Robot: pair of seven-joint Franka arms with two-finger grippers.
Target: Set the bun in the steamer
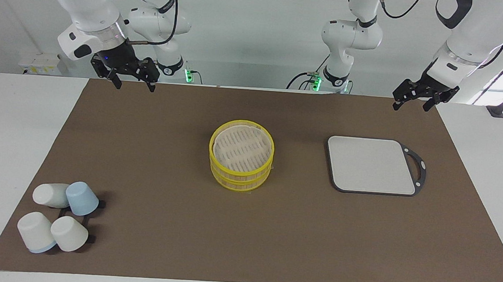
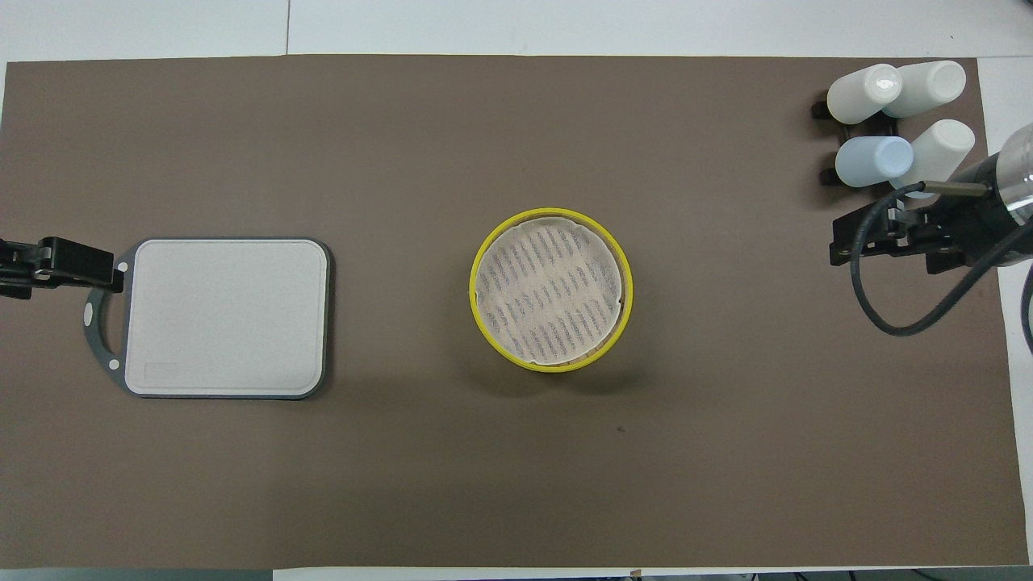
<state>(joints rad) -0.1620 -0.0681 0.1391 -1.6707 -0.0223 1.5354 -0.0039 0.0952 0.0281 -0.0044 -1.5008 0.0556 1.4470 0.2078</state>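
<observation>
The steamer is a round yellow-rimmed basket of two stacked tiers in the middle of the brown mat. Its pale slatted floor is bare in the overhead view. No bun shows in either view. My right gripper is open and empty, raised over the mat toward the right arm's end; it also shows in the overhead view. My left gripper is open and empty, raised over the mat toward the left arm's end, with only part of it in the overhead view.
A grey square board with a dark handle lies beside the steamer toward the left arm's end. Several white and blue cups lie on a black rack at the mat's corner farthest from the robots, right arm's end.
</observation>
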